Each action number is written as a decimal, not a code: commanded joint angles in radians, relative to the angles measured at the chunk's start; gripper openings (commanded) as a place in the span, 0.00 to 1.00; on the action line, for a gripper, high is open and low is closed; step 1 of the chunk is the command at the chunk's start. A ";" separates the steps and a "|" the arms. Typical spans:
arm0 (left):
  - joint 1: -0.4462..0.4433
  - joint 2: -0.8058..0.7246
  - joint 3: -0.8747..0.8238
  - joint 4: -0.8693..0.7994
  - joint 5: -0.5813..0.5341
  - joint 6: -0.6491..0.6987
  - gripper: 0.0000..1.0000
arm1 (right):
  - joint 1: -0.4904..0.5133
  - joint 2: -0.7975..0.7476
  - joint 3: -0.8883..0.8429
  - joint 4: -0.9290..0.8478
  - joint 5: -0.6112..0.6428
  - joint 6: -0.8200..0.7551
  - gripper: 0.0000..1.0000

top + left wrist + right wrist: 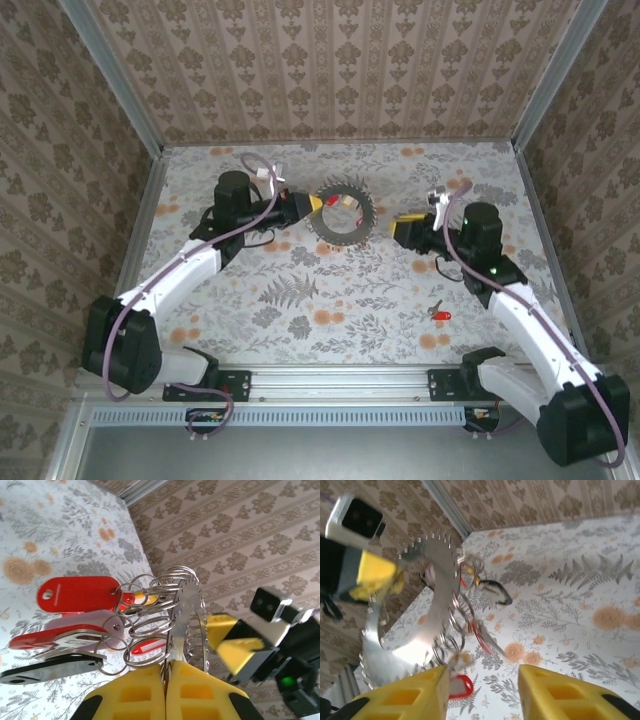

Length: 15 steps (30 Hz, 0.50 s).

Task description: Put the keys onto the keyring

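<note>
The keyring (342, 211), a wide silver ring with a toothed rim, stands lifted at the table's back middle. My left gripper (312, 204) is shut on its left edge. In the left wrist view the yellow fingers (145, 690) pinch the ring's flat band (187, 610). Several keys hang from it on small wire loops: red ones (75, 592) and a black one (40, 670). My right gripper (400, 223) is open just right of the ring, holding nothing. In the right wrist view it (482, 675) gapes beside the keyring (440, 580) and blurred dangling keys (480, 632). One loose red key (438, 314) lies on the table near the right arm.
Patterned walls close in the floral table (330, 300) on three sides, with a metal rail (340, 385) along the near edge. The left gripper's camera block (355, 517) sits to the left of the ring.
</note>
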 commanded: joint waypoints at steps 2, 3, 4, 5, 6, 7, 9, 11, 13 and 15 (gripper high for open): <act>0.005 -0.038 0.081 -0.020 0.086 0.072 0.00 | 0.074 -0.098 -0.149 0.196 -0.011 -0.345 0.35; 0.005 -0.038 0.088 -0.029 0.096 0.082 0.00 | 0.099 -0.118 -0.165 0.195 -0.010 -0.410 0.33; 0.005 -0.041 0.098 -0.041 0.102 0.095 0.00 | 0.128 -0.139 -0.182 0.193 0.002 -0.480 0.30; 0.006 -0.046 0.106 -0.054 0.103 0.110 0.00 | 0.154 -0.157 -0.195 0.195 0.020 -0.526 0.29; 0.005 -0.050 0.113 -0.062 0.105 0.124 0.00 | 0.177 -0.167 -0.205 0.205 0.037 -0.553 0.27; 0.005 -0.055 0.120 -0.071 0.110 0.142 0.00 | 0.203 -0.178 -0.219 0.229 0.057 -0.574 0.26; 0.004 -0.062 0.137 -0.100 0.111 0.170 0.00 | 0.247 -0.193 -0.246 0.294 0.089 -0.595 0.24; 0.001 -0.064 0.157 -0.139 0.116 0.200 0.00 | 0.290 -0.200 -0.265 0.338 0.105 -0.618 0.22; -0.001 -0.064 0.174 -0.159 0.128 0.216 0.00 | 0.322 -0.195 -0.265 0.343 0.105 -0.641 0.22; -0.006 -0.064 0.185 -0.166 0.138 0.227 0.00 | 0.349 -0.183 -0.263 0.349 0.102 -0.653 0.22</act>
